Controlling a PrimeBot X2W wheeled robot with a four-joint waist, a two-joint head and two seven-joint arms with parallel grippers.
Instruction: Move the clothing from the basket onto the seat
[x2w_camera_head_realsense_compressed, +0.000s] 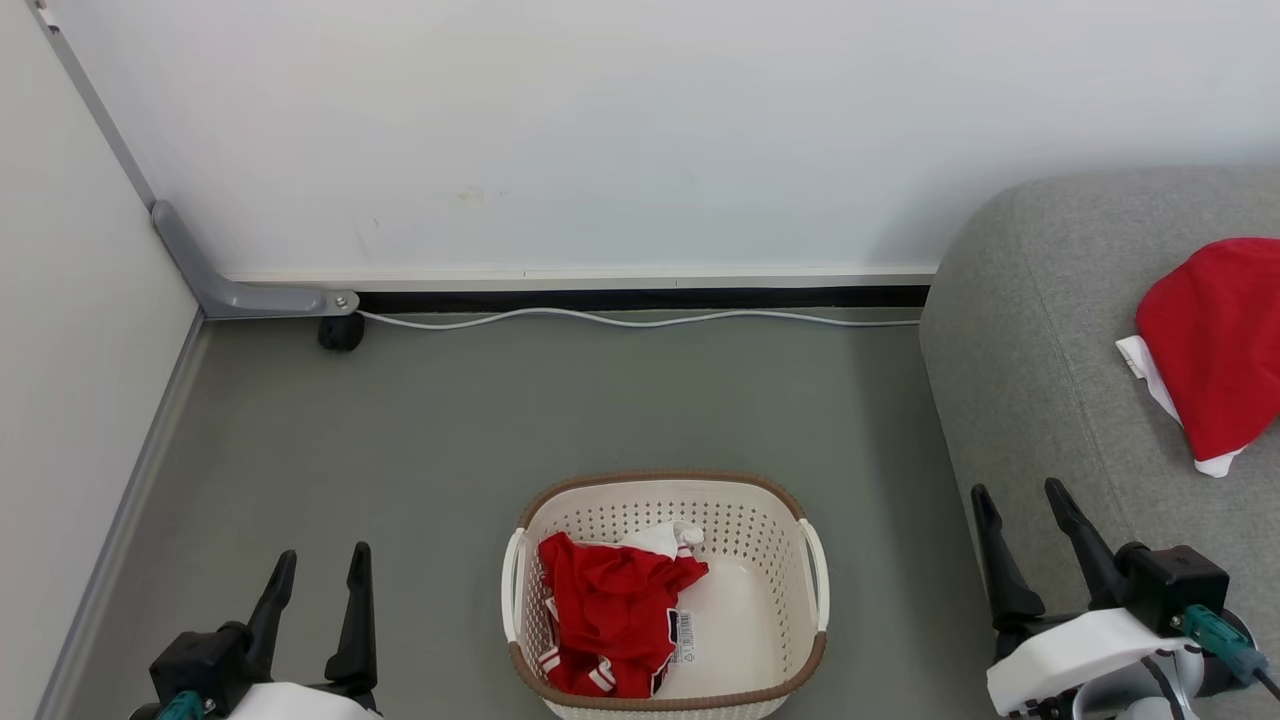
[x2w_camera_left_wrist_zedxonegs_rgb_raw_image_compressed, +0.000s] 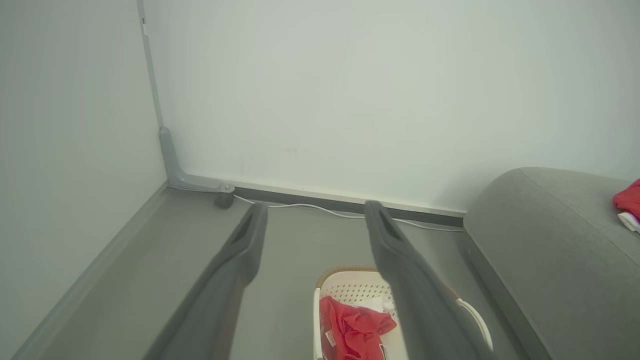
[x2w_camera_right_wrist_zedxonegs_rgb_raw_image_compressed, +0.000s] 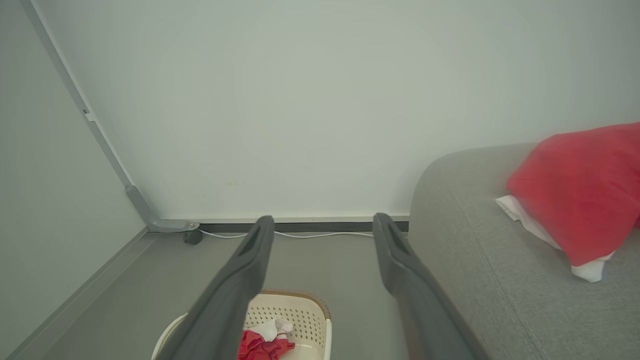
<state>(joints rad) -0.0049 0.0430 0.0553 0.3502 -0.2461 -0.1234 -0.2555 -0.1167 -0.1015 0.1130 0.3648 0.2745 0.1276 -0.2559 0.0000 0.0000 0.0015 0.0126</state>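
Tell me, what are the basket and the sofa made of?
The basket looks like smooth cream plastic, its walls punched with neat holes; the brown rim looks woven, perhaps only moulded. The sofa seems covered in matte grey cloth, with a fine weave and a seam.

The grey fabric sofa (x2w_camera_head_realsense_compressed: 1040, 400) runs off the head view's right and bottom edges, and the red garment with white trim (x2w_camera_head_realsense_compressed: 1215, 340) lying on it is cut by the right edge. In the cream perforated plastic basket with a brown rim (x2w_camera_head_realsense_compressed: 760, 520), the crumpled red clothing (x2w_camera_head_realsense_compressed: 610, 610) hides the left part of the floor. The print on the barcode sticker (x2w_camera_head_realsense_compressed: 684, 637) is too small to read. The left gripper (x2w_camera_head_realsense_compressed: 325, 552) has its body cut by the bottom edge. In the left wrist view its blurred dark finger (x2w_camera_left_wrist_zedxonegs_rgb_raw_image_compressed: 415, 300) covers the basket's middle, and the bottom edge cuts off the near half.
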